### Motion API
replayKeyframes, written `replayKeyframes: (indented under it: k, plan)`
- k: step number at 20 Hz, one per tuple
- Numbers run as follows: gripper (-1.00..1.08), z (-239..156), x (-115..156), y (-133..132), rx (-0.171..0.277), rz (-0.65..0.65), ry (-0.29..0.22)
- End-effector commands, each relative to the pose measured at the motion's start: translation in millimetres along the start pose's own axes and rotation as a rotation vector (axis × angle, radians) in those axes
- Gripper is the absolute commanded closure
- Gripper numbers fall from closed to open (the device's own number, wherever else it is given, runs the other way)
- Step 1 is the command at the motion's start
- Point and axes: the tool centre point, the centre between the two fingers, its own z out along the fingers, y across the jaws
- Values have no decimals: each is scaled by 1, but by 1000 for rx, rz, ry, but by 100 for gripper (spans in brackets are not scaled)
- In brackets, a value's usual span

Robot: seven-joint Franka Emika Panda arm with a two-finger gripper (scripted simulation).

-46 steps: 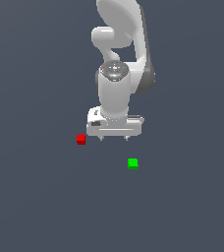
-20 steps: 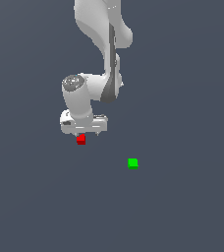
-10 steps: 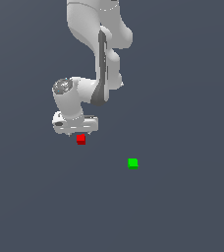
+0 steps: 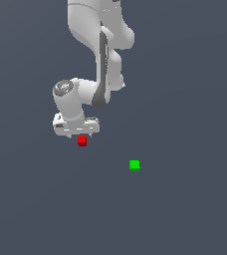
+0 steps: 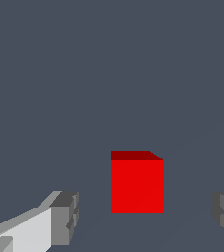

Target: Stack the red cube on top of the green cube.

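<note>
My gripper [image 5: 141, 219] stands wide open and empty, its grey pads [image 5: 65, 219] well clear on either side of the small solid bright red cube [image 5: 137, 184], which sits between them, slightly nearer one. I'd centre it, sink lower, then close squarely on its flat faces. Off to one side, well apart, the matching bright green cube [image 4: 134, 165] rests on the bare dark grey floor [image 4: 185, 209], with open room all round.
</note>
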Motion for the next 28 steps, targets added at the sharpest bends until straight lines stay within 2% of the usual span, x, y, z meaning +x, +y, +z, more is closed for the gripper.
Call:
replayKeyframes:
  k: [1, 10, 15, 16, 28]
  plan:
    - [-92, 4, 0, 0, 0, 0, -1]
    - [-92, 42, -1, -1, 0, 0, -1]
    - [-92, 49, 0, -1, 0, 0, -1]
    - [108, 49, 0, -1, 0, 0, -1]
    - [108, 47, 0, 0, 0, 1, 0]
